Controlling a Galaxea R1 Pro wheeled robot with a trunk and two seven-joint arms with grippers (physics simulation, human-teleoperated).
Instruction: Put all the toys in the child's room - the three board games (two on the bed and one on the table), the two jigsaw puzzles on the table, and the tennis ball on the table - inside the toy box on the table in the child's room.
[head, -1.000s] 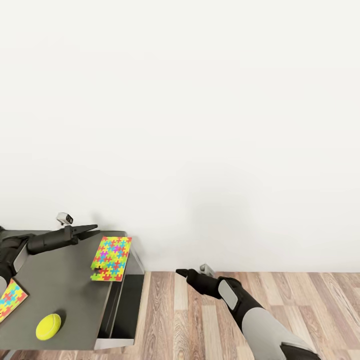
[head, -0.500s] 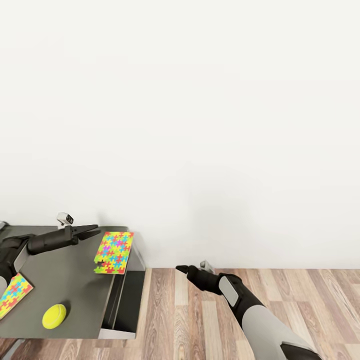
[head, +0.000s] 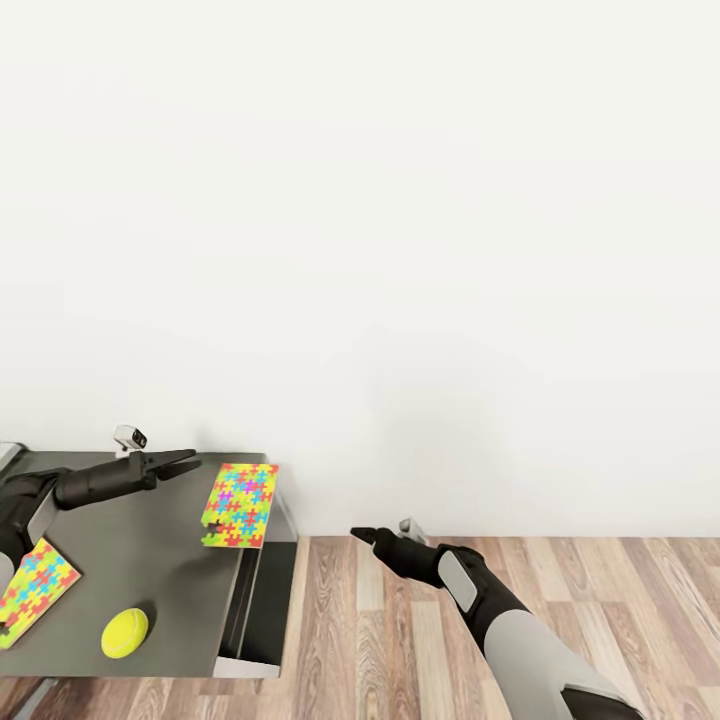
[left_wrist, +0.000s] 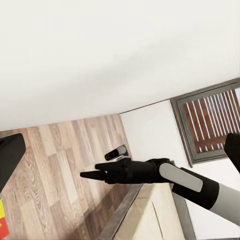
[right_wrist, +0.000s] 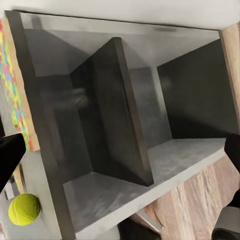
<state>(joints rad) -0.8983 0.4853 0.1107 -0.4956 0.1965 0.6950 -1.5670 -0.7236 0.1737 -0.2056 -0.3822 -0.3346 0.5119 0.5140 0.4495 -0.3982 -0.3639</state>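
— What's on the table?

— Two puzzles and the ball. One puzzle lies flat at the far right corner, close to the wall. The other puzzle sits at the left edge of the head view, partly cut off. The ball rests near the front edge, apart from both.

— Any containers?

— The table's side has open shelving with a level shelf making two compartments; both look bare inside. In the right wrist view the ball shows on the tabletop beside it.

— And the grippers?

— The left gripper hovers over the table's back part, jaws wide open, holding nothing. The right gripper hangs over the wood floor, well right of the table; its fingers are wide apart, nothing between them.
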